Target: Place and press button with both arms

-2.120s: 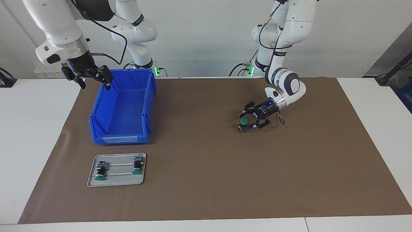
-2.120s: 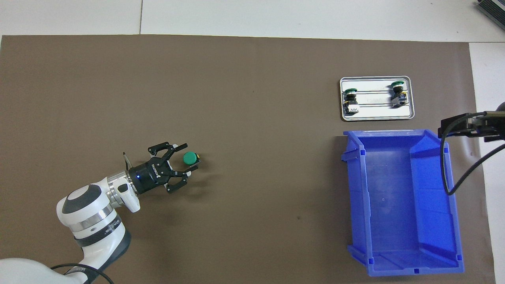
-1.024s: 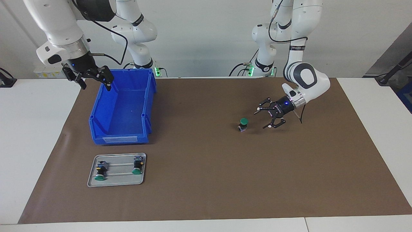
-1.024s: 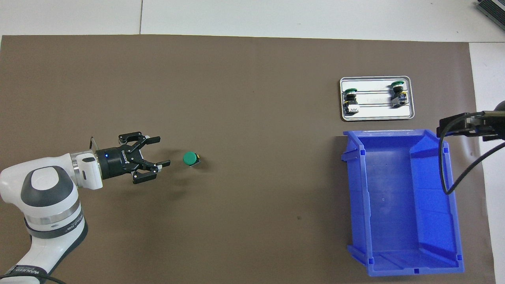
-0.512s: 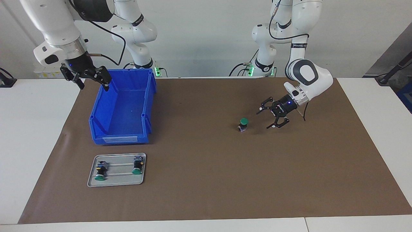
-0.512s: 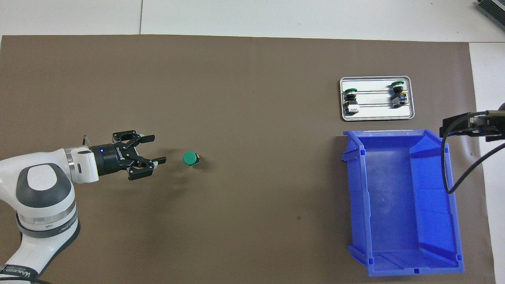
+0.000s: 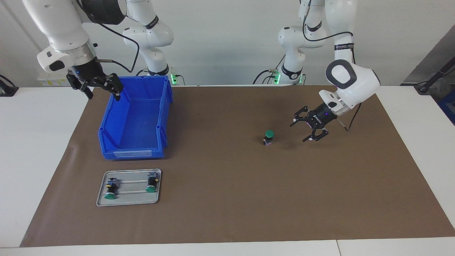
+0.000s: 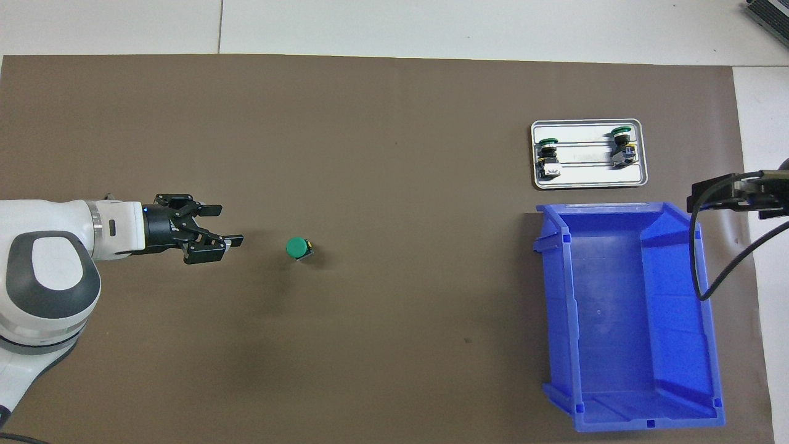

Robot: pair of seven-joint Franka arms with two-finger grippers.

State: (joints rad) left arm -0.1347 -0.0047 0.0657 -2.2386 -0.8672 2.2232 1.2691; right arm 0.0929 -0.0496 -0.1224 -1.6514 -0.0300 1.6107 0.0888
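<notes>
Two seconds ago the left gripper [image 7: 305, 130] had its spread fingers around the button [image 7: 269, 136], low over the brown mat [image 7: 227, 199]. It has since let go and drawn away from the button toward the left arm's end of the table, step by step in each picture, and now hangs with fingers apart over bare mat, well clear of the button. The left arm's [image 7: 350, 80] white wrist and elbow have swung outward and upward with it. In the overhead view the left gripper [image 8: 220, 225] has slid from the button [image 8: 298, 248] toward that view's edge.
</notes>
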